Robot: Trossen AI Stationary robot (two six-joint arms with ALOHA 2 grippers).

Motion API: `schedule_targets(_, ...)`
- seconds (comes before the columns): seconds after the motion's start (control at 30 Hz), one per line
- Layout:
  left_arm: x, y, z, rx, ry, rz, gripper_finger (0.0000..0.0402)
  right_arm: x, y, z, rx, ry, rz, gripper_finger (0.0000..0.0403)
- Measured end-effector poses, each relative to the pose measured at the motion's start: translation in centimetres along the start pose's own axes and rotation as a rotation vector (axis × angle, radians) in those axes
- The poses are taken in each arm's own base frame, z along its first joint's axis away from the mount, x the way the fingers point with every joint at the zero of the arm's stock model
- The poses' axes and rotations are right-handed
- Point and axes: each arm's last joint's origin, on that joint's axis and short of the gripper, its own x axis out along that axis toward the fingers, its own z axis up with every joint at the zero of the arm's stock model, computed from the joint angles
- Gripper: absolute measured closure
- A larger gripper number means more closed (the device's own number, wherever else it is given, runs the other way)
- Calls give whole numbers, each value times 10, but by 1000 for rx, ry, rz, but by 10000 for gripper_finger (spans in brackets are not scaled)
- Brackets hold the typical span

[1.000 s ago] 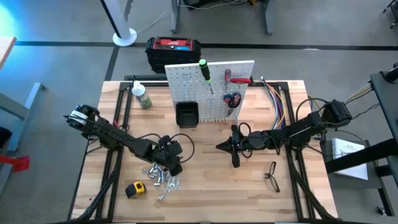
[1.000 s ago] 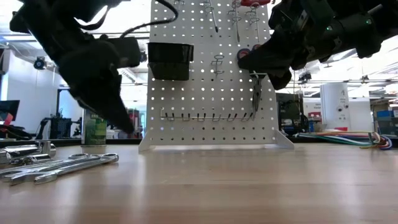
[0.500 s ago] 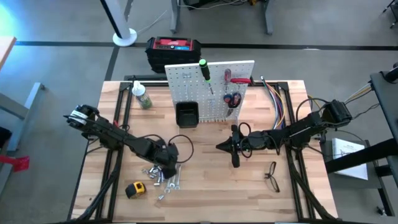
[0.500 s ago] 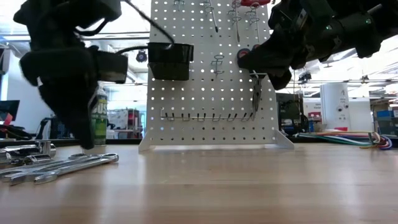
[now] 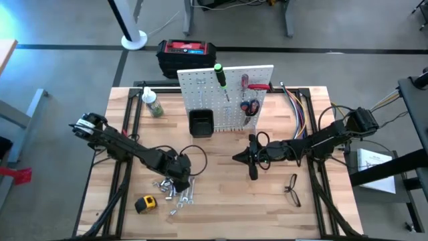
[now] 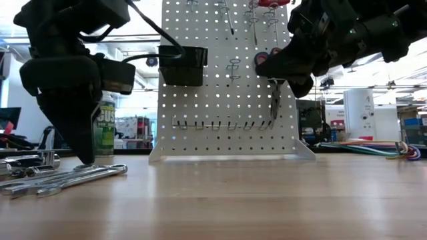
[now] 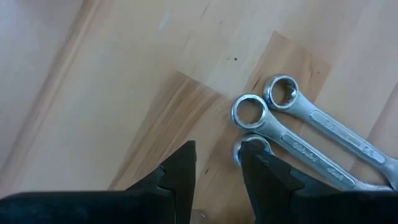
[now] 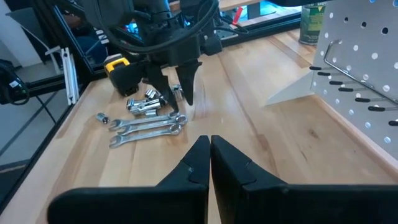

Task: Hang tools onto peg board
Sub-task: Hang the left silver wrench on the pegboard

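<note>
Wrenches (image 7: 298,134), silver with ring ends, lie flat beneath the narrowly parted left gripper (image 7: 217,168).

grey floor (image 5: 60,20), bright workshop behind, perhaps shelving (image 6: 363,113) at the back.

Wrenches (image 5: 175,190) front-left of peg board (image 5: 227,97) — glasses (image 5: 292,189) front-right, tape measure (image 5: 145,203) left.

Silver wrenches (image 7: 298,134) flat — peg board (image 5: 227,94) upright.
</note>
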Motion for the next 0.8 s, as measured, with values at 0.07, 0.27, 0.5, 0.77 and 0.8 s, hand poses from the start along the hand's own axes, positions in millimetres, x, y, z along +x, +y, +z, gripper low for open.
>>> schedule_targets(0.07, 4, -1, 0, 0, 4, -6, 285, 0, 0, 0, 0, 0, -1, 403)
schedule_targets(0.27, 17, -2, -2, 16, 56, 9, 286, 1, -3, 1, 2, -2, -13, 403)
schedule_targets(0.5, 24, -2, -5, 39, 78, 33, 317, 1, -3, 2, 3, -6, -16, 403)
schedule_targets(0.77, 16, -5, 0, 69, 27, 42, 397, 3, -2, 6, -21, -17, -11, 403)
schedule_targets(0.8, 13, -7, 3, 77, 14, 44, 398, 3, -2, 7, -24, -19, -12, 403)
